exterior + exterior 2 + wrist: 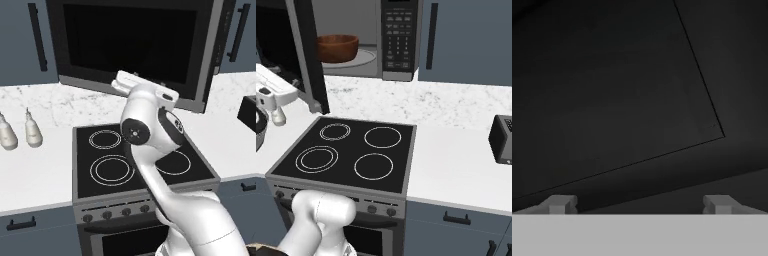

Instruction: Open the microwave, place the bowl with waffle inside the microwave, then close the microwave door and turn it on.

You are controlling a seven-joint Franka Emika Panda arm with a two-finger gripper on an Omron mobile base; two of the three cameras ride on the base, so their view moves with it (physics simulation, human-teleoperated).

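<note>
The microwave (398,35) stands open above the counter. Inside it, the reddish-brown bowl (337,47) rests on the round turntable (367,57); the waffle in it is hidden by the bowl's wall. The microwave door (130,45) is only partly open and appears at a slant in the right base view as the black door (308,55). My white wrist (145,92) sits against the door's lower edge on its outer side. In the hand view my gripper (639,205) is open, its fingertips (559,204) wide apart, facing the door's dark glass (612,100) up close with nothing between them.
A black stove (135,160) with ring burners lies below the microwave. Two small white bottles (32,130) stand on the marble counter to its left. A dark toaster (502,139) sits on the counter at the right. Grey cabinets flank the microwave.
</note>
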